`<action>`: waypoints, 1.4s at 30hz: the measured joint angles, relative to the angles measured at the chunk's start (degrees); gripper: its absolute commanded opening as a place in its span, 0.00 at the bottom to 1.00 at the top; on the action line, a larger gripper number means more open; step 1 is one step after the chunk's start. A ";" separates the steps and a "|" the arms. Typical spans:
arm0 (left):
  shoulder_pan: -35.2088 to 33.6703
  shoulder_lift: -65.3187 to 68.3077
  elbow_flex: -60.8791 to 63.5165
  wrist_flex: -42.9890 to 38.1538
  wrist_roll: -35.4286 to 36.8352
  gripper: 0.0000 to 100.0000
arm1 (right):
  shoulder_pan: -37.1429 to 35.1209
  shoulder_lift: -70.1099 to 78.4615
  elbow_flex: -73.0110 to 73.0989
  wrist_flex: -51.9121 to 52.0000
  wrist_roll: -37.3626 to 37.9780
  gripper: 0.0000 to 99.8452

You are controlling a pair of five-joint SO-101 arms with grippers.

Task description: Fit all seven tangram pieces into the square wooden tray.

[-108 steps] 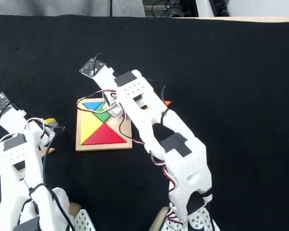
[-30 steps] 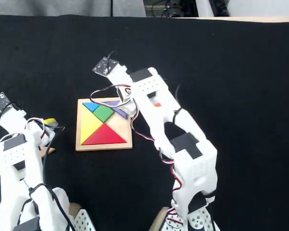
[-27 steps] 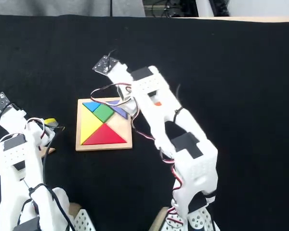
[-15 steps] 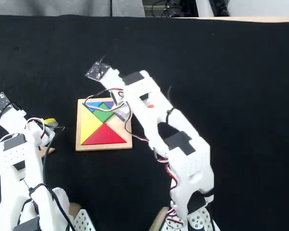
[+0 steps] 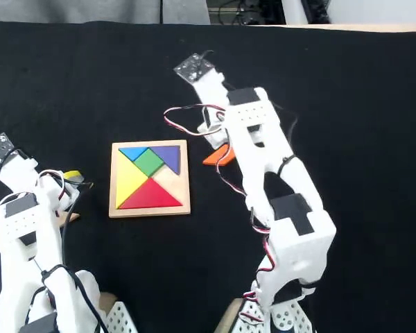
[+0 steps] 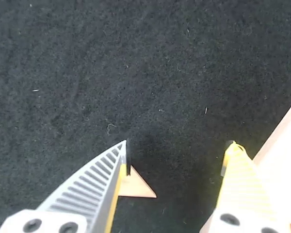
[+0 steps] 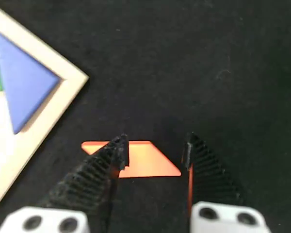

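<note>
Right pincer (image 7: 155,145): open, holding nothing, poised right over the orange piece (image 7: 145,162).
Orange piece: flat on the surface (image 7: 208,58), just beside the tray (image 7: 43,116), outside it.
Long axis: runs finger to finger, so a wrist turn looks needed.
Nearer arm: right.

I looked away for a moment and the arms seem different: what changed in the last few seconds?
The right gripper drew back from the tray's far right corner and swung right; it now hangs open over the orange piece on the table. The violet piece it had covered lies flat in that corner. The left arm, the tray and the other pieces stayed put.
</note>
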 measured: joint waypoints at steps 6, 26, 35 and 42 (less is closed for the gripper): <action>0.00 0.00 0.00 -0.26 0.00 0.31 | 0.26 0.00 0.70 -0.70 -0.09 0.19; 0.00 0.00 0.00 -0.26 0.00 0.31 | 0.79 -28.66 34.73 -5.98 8.35 0.19; 0.00 0.00 0.00 -0.26 0.00 0.31 | 4.92 -18.11 26.46 -9.67 -0.09 0.17; 0.00 0.00 0.00 -0.26 0.00 0.31 | 6.42 -1.49 16.18 -14.07 -1.93 0.03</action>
